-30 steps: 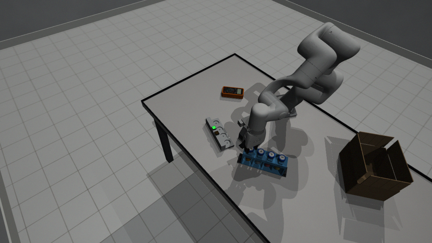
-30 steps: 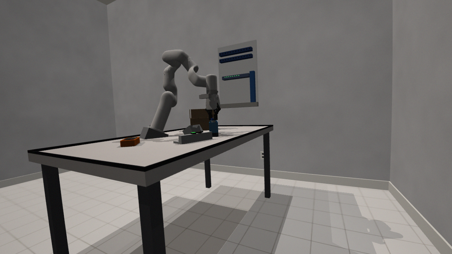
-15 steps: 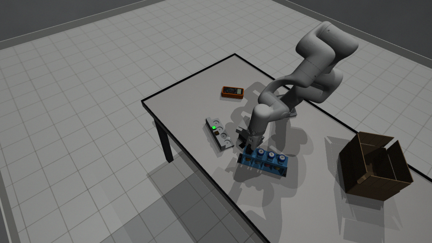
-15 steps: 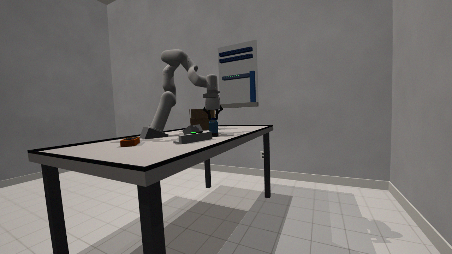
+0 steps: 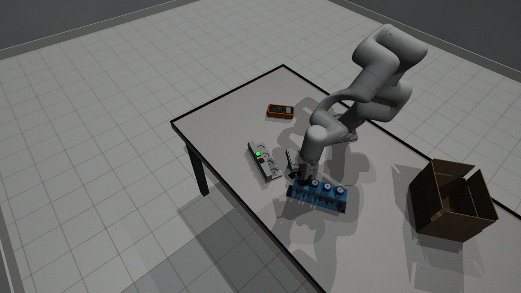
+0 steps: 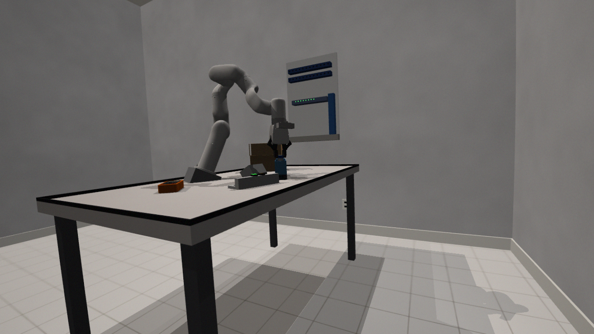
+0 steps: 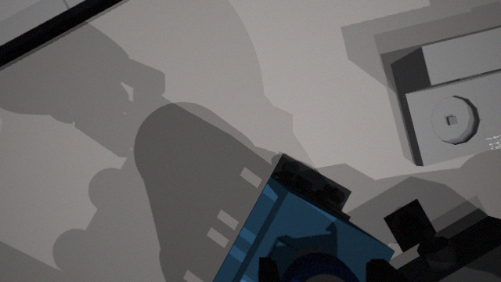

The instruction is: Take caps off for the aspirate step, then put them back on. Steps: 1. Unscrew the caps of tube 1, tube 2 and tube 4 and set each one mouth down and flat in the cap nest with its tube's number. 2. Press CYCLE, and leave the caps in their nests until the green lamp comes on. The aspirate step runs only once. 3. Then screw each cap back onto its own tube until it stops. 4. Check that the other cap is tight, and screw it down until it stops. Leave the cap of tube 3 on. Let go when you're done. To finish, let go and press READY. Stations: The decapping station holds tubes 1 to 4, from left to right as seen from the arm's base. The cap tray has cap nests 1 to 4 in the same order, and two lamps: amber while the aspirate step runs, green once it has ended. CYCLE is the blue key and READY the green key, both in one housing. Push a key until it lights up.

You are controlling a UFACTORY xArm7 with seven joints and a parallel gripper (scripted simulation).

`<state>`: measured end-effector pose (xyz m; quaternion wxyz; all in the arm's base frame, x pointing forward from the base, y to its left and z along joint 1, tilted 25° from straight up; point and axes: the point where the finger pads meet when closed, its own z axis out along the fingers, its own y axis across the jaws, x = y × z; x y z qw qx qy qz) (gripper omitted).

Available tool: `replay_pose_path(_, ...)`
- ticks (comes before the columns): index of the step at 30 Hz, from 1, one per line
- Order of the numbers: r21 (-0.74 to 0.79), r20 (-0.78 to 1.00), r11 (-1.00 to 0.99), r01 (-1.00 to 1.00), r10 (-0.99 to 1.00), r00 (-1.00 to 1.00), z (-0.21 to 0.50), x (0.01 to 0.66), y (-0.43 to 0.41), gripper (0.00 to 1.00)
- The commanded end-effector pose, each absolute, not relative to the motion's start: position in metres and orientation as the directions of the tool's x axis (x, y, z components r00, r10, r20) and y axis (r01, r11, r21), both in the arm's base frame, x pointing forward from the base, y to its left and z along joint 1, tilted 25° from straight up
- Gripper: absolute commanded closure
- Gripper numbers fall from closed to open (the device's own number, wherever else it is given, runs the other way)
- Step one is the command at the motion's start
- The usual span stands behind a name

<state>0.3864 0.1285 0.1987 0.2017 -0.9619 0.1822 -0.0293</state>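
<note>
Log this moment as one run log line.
Phase: recapping | gripper: open, straddling cap on rack end tube nearest cap tray | green lamp: lit | other three tubes: capped
</note>
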Motion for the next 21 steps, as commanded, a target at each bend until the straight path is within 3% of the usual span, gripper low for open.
replay_pose_path(1,-0.414,0.08,-0.908,-0.067,-0.11,0.991,0.2005,0.3879,0.128,0.54)
replay_pose_path(9,-0.414,0.086,-0.909,-0.051,-0.095,0.992,0.2005,0.3879,0.128,0.54)
replay_pose_path(10,-0.414,0.086,-0.909,-0.051,-0.095,0.992,0.2005,0.3879,0.128,1.0)
replay_pose_path(21,-0.414,0.086,-0.909,-0.051,-0.095,0.992,0.2006,0.3879,0.128,1.0)
